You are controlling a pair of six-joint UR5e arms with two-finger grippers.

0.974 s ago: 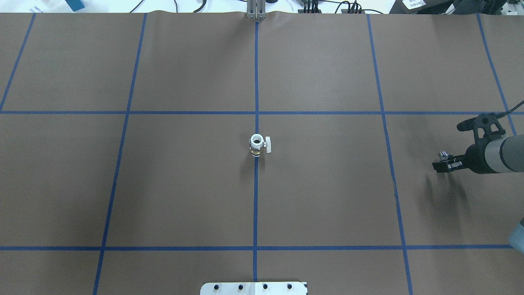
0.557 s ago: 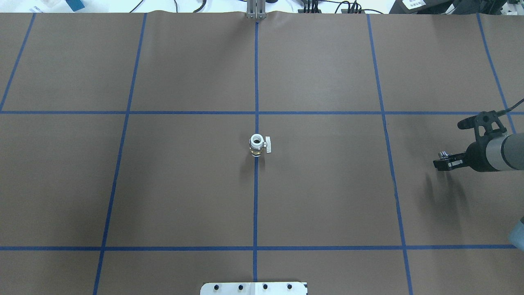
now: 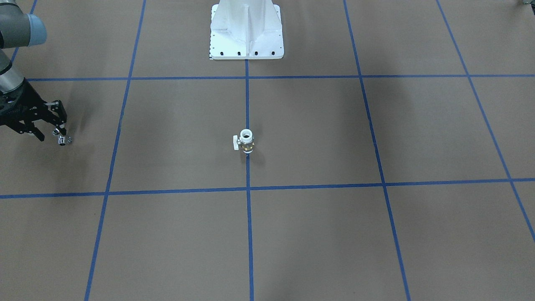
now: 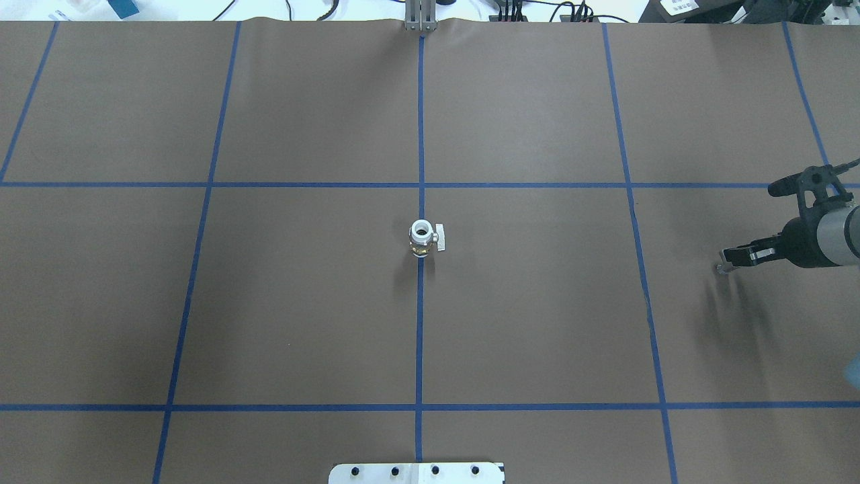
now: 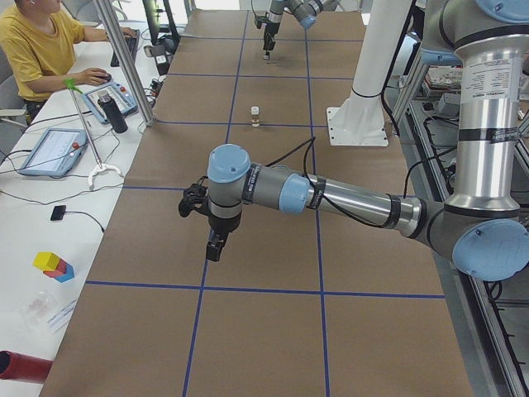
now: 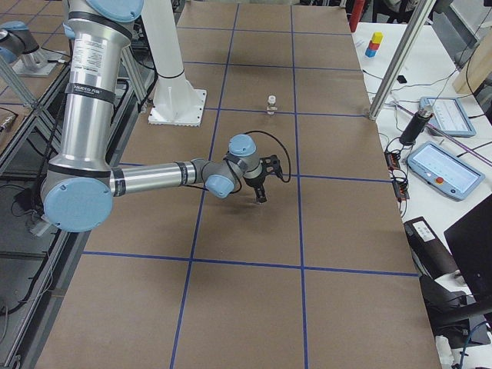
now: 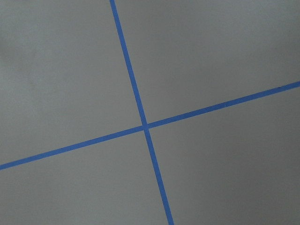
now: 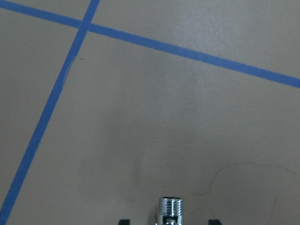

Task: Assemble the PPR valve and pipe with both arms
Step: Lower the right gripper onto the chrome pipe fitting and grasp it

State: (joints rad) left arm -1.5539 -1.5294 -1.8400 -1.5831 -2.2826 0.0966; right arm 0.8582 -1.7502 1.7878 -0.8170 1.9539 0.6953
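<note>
**Nothing legible in sight**

No writing here can be read. A white label past the worktop's far edge, well beyond the jaws of the right arm, carries dark print too small to make out. A tablet screen off to the side shows only blur.

The tabletop is covered in a brown sheet, marked into large rectangles by blue tape lines. The PPR valve stands upright on the centre line, its open white end up and its small handle pointing to the robot's right. The white pedestal base is bolted down on the same line at the robot's edge. Far to the robot's right, the pipe rests on the sheet at the right end effector.
</note>
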